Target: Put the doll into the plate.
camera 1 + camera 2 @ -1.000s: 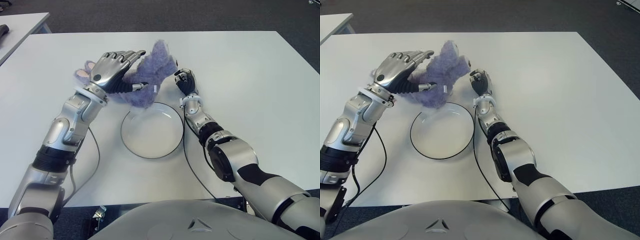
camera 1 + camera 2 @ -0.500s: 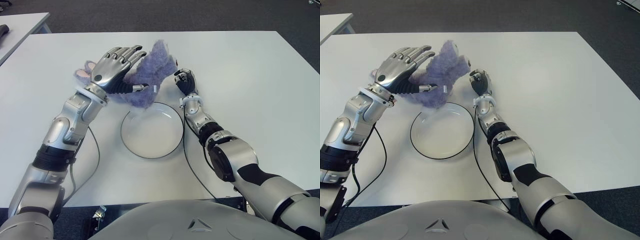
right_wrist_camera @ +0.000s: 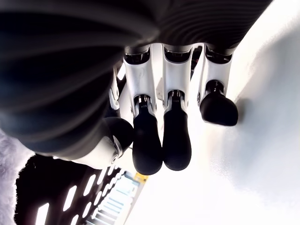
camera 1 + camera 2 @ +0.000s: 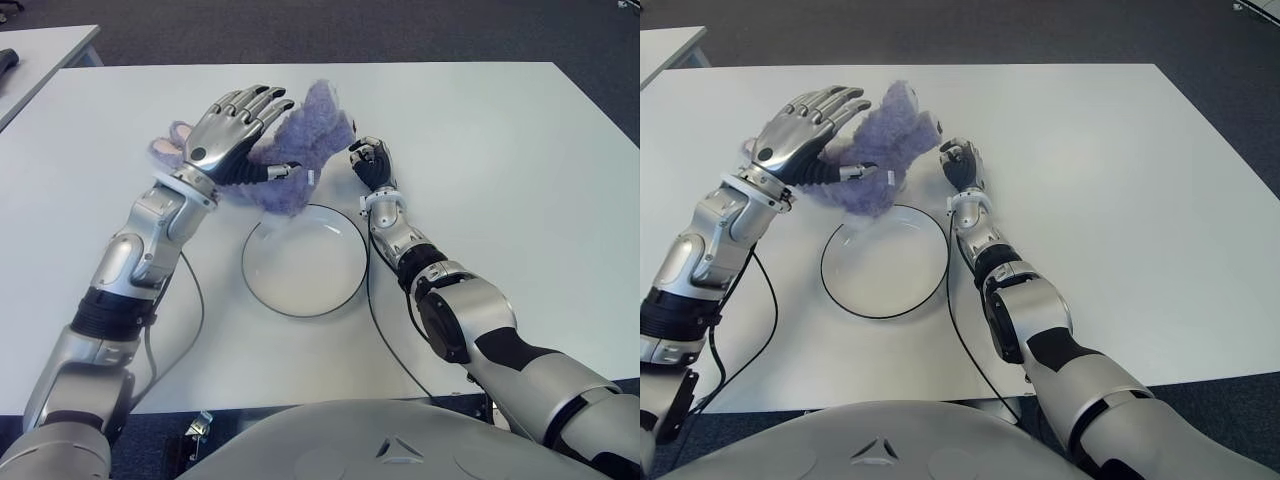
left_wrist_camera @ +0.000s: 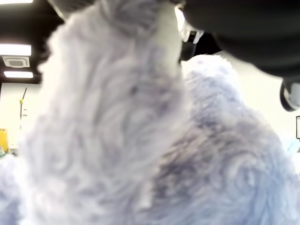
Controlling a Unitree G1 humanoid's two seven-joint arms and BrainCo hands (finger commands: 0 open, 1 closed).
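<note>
A fluffy purple doll (image 4: 302, 148) lies on the white table (image 4: 500, 150), just beyond the far rim of the clear, dark-edged plate (image 4: 246, 272); its lower edge overlaps that rim. My left hand (image 4: 226, 134) is against the doll's left side, fingers stretched out straight and the thumb lying across the fur. The doll (image 5: 140, 140) fills the left wrist view. My right hand (image 4: 372, 164) shows just right of the doll with curled fingers (image 3: 147, 140) holding nothing.
A second white table (image 4: 40, 50) stands at the far left, across a gap of dark floor. Thin black cables (image 4: 192, 300) trail from both forearms over the table beside the plate.
My left hand's fingers have straightened from curled over the doll to spread out above it. The doll has not visibly moved. The right hand has not moved.
</note>
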